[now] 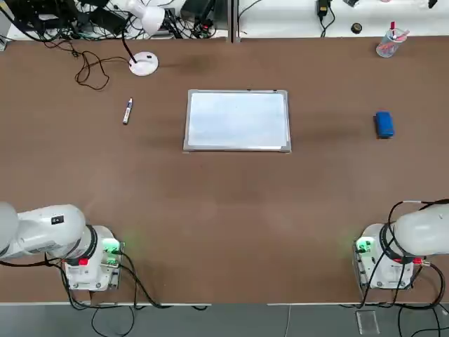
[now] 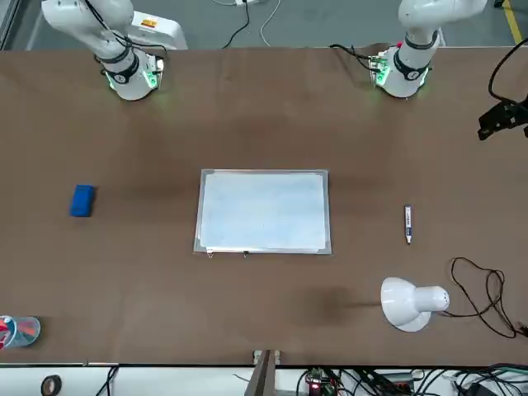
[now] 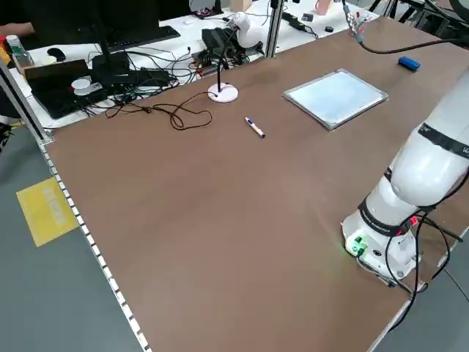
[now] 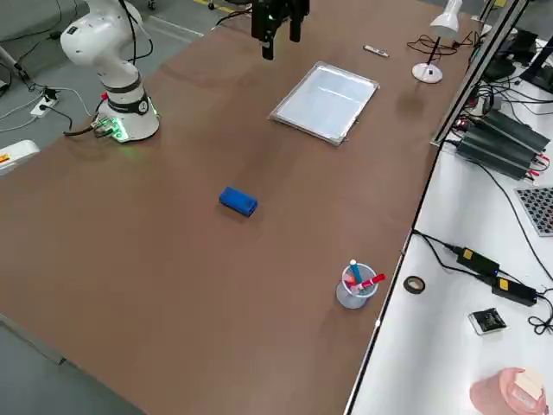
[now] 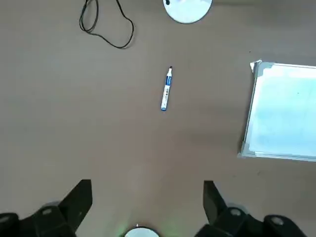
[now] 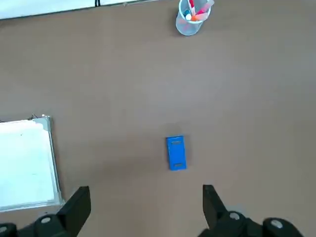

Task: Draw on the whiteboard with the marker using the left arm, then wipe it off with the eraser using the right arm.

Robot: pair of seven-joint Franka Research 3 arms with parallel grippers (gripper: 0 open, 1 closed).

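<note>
With my left tool open above the bench, the marker lies straight ahead. Its long axis points away from the tool. The right tool is open too.

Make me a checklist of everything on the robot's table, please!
Surface: brown table, no marks seen.
Job's things: whiteboard flat mid-table; marker lying loose on the left arm's side; eraser on the right arm's side.
Clutter: desk lamp; cup of pens.
Grippers: left gripper open above the marker; right gripper open above the eraser.
Cables: lamp cord coiled on the table.
Surroundings: benches with electronics.
</note>
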